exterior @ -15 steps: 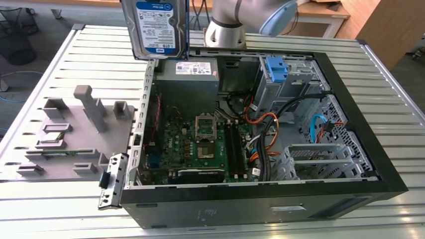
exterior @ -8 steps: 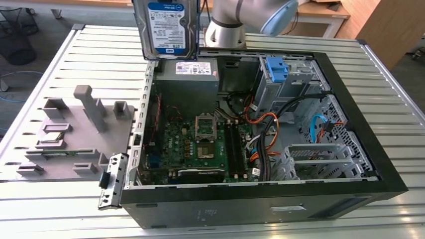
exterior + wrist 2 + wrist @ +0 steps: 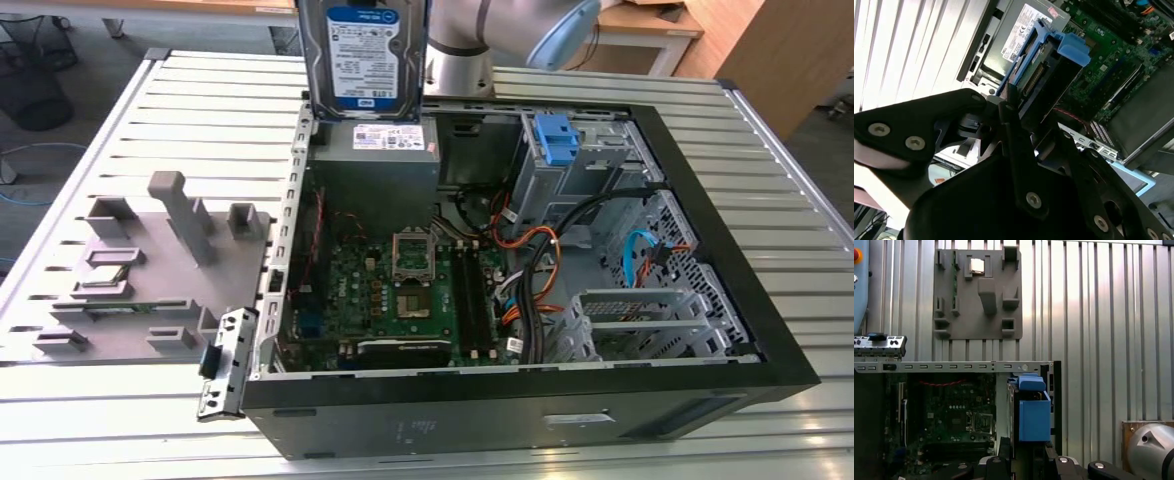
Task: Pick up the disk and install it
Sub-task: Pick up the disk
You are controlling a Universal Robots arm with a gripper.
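Exterior view first: the disk [image 3: 360, 50] hangs upright above the far edge of the open computer case [image 3: 747, 250], label towards us, directly over the grey power supply box [image 3: 378, 160]. In the second wrist view the gripper [image 3: 1016, 102] is clamped on one end of the disk, its black fingers [image 3: 1011, 130] pressed against the drive, which is framed by its blue bracket [image 3: 1064, 47].

What worries me, standing here, is that the hold looks to be on a short stretch of the drive. Any knock against the case rim or the power supply box could twist it in the fingers or pull it loose. A fall would land it on the power supply box. A tilted drive would likely also jam at the mouth of a bay rather than slide in.

Around it, starting from the exterior view's left:
- A grey fixture tray [image 3: 147, 270] sits on the slatted tabletop [image 3: 174, 110] near its left edge, apart from the case.
- Just beside the case's left wall, a hinged metal latch [image 3: 224, 362] sticks out.
- Inside, past the motherboard, orange and black cables [image 3: 534, 255] loop across the middle — the likeliest snag, I'd judge.
- Further right, another blue plastic piece [image 3: 554, 135] sits in the drive cage [image 3: 587, 170].
- A light blue cable [image 3: 643, 250] runs above a metal bay [image 3: 627, 320] near the case's right wall.
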